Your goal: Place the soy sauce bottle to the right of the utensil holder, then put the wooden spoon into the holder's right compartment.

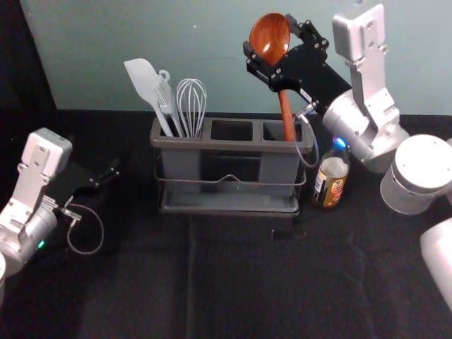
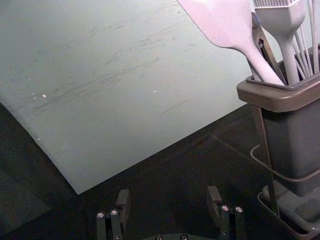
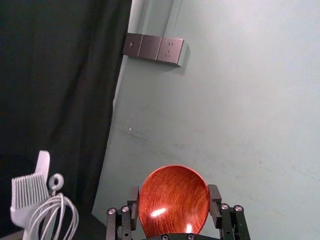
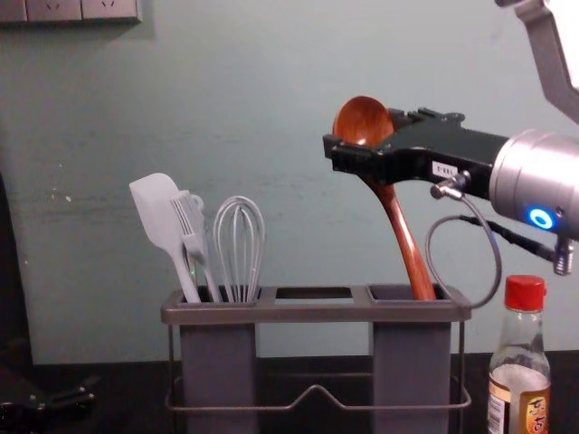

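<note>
Now our right gripper (image 3: 174, 196) clasps the wooden spoon (image 4: 364, 116) bowl-wide, handle (image 4: 409, 246) down in the right compartment (image 4: 412, 362); our left gripper (image 2: 168, 195) gapes empty, far left.

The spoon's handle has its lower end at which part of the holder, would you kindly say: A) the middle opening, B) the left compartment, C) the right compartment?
C, since the spoon, gripped near its bowl by the right claw, slants down to the right compartment, beside the soy sauce bottle.
</note>
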